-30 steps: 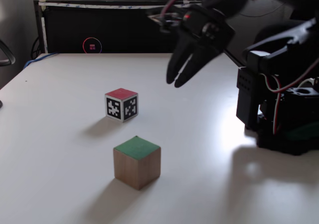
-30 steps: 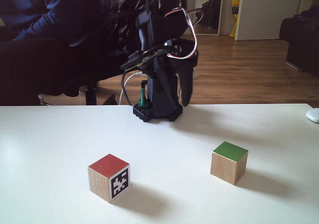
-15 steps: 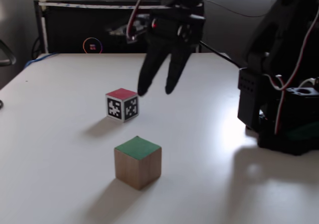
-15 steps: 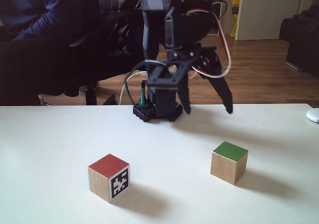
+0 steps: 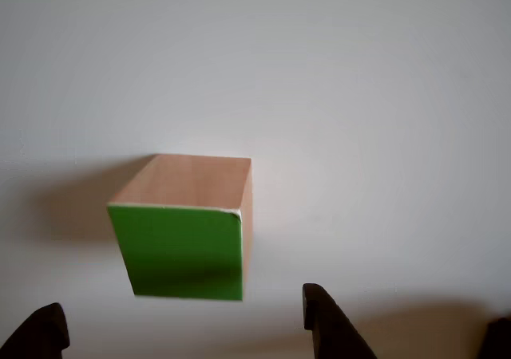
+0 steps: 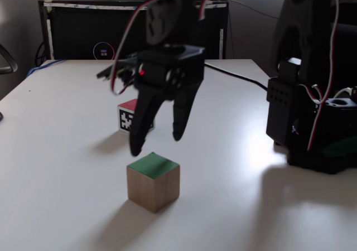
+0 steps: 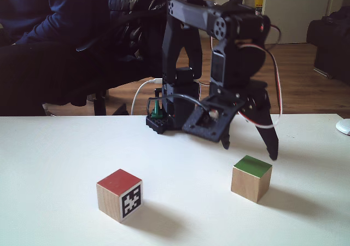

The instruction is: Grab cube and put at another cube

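Other view — cube green-topped (plain wood sides), upright.

green-topped wooden cube upright on table, red-topped marker cube well apart

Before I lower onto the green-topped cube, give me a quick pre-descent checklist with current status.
1. Pincer open: ok, the fingers are spread.
2. Pincer empty: ok.
3. Green-topped cube upright on the table: ok.
4. Fingers straddling the cube: ok; in the other view the cube sits roughly midway between the fingertips.
5. Marker cube standing apart: ok.
6. Height left above the cube: cannot tell.
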Available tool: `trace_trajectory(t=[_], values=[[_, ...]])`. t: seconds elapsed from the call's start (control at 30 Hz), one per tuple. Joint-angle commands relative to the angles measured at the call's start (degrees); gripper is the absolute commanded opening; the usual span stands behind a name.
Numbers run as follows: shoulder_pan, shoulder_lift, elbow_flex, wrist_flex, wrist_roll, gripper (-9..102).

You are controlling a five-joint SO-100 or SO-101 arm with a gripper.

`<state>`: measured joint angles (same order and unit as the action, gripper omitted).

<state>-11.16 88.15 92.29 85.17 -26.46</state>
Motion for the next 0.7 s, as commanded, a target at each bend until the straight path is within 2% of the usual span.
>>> trace_trajectory(t=[0.0,0.67], values=[[-0.9,-2.0,-4.5,0.1,2.2,45],[-5.6,-12.5,-8.3,-0.1,3.6,41]])
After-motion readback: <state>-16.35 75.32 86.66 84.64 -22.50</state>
